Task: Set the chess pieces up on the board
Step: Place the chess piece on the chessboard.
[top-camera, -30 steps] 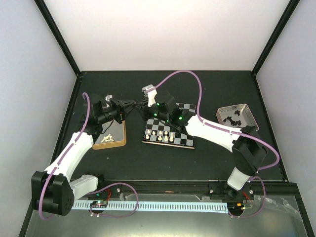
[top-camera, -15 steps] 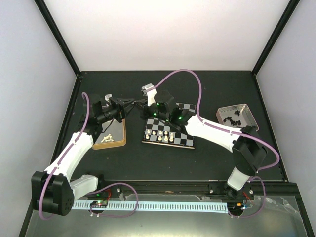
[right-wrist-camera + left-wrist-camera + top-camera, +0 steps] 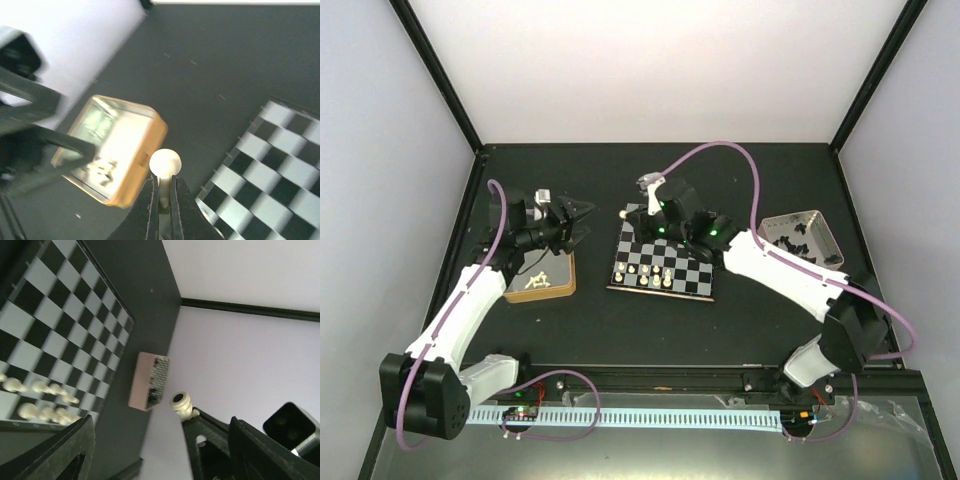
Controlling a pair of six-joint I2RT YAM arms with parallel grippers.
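Observation:
The board [image 3: 692, 268] lies mid-table with several cream chess pieces [image 3: 646, 279] lined along its near edge, which also show in the left wrist view [image 3: 42, 400]. My right gripper [image 3: 629, 213] hovers over the board's far left corner, shut on the stem of a cream round-headed piece [image 3: 165, 162] that juts past its tips [image 3: 180, 403]. My left gripper [image 3: 585, 224] hangs just left of it, over the gold tin's far end. Its jaws are wide open and nothing is between them [image 3: 160, 420]. Both grippers are off the table.
A gold-sided tin [image 3: 565, 286] with a few cream pieces [image 3: 534, 281] sits left of the board [image 3: 116, 150]. A pinkish-silver tin [image 3: 822, 226] with several black pieces [image 3: 787, 240] stands right of the board. Black frame rails edge the table.
The two grippers were tip to tip left of the board. My left gripper has opened. My right gripper, shut on the cream piece, has moved right towards the board.

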